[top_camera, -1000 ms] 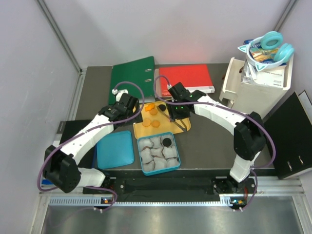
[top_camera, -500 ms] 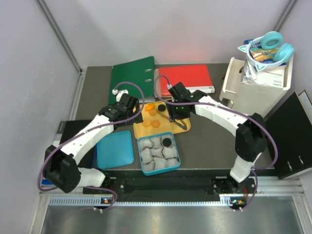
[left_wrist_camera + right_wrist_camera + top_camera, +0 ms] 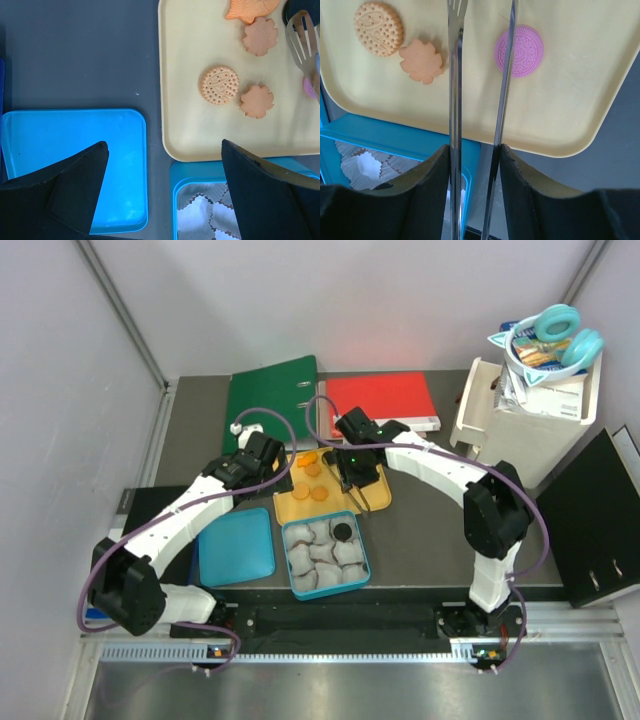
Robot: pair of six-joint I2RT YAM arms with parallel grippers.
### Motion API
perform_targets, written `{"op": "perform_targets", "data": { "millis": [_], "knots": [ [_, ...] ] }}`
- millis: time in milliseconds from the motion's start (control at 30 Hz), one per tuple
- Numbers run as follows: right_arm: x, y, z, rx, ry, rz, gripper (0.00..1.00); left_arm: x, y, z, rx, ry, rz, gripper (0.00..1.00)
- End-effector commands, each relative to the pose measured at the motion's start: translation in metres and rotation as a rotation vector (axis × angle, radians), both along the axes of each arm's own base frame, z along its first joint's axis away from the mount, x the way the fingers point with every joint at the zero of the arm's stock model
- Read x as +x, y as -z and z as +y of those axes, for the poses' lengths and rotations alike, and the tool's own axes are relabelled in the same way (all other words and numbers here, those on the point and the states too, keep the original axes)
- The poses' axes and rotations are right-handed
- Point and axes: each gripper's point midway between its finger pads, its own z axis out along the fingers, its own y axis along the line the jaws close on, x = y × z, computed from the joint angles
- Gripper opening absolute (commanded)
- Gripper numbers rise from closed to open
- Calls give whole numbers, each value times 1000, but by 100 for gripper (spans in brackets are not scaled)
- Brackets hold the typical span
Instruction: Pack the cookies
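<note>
Seen from the left wrist, a fish-shaped cookie (image 3: 250, 9) runs off the top edge, while the tongs (image 3: 301, 50) cover most of a pink cookie (image 3: 307, 87) at the right edge.

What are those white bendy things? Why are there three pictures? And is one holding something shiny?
Those are two robot arms bolted to a table. One picture looks down from above, so you see both arms. The other two come from a little camera on each wrist, so the black shapes at the bottom edge are that arm's own hand.

The right hand grips metal tongs. They reach over a yellow tray, right by a pink cookie. The left hand is wide open and holds nothing.

Some orange cookies lie on the tray too. Next to the tray sits a blue box filled with paper cups, with one black cookie already inside. What looks like its blue lid lies beside it.
</note>
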Motion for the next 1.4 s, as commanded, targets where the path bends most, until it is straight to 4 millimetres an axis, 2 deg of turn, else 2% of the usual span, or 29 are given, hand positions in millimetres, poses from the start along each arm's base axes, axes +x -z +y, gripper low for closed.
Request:
{"op": "perform_targets", "data": {
  "millis": [0,200,467,533,600,700,733,833,1100,1133,1167,1367],
  "knots": [
    [25,-27,10,61,21,-102,40,7,-6,0,-5,-9,-30,99],
    [17,-45,7,92,12,-122,35,9,-6,-2,-11,-9,-31,99],
    [2,-93,-8,142,6,-197,33,12,-10,-4,-13,-8,-39,99],
    [-2,-97,-12,147,5,-205,33,14,-11,-4,-15,-9,-43,99],
    [-7,-98,-16,150,1,-212,35,14,-10,-5,-18,-7,-41,99],
    [-10,-91,-17,151,-5,-202,46,13,-8,-8,-30,-3,-34,99],
    [-12,-92,-14,169,-18,-193,51,13,-9,-9,-34,-3,-32,99],
    [-11,-95,-1,209,-38,-195,56,13,-10,-9,-37,-5,-32,99],
    [5,-85,25,219,-81,-173,57,8,-14,-2,-23,-19,-36,99],
    [10,-89,28,228,-82,-184,57,7,-14,-1,-22,-20,-35,99],
    [11,-82,30,218,-81,-169,57,5,-15,0,-20,-22,-36,99],
    [17,-73,41,226,-85,-145,57,0,-14,6,-13,-37,-35,99]
  ]
}}
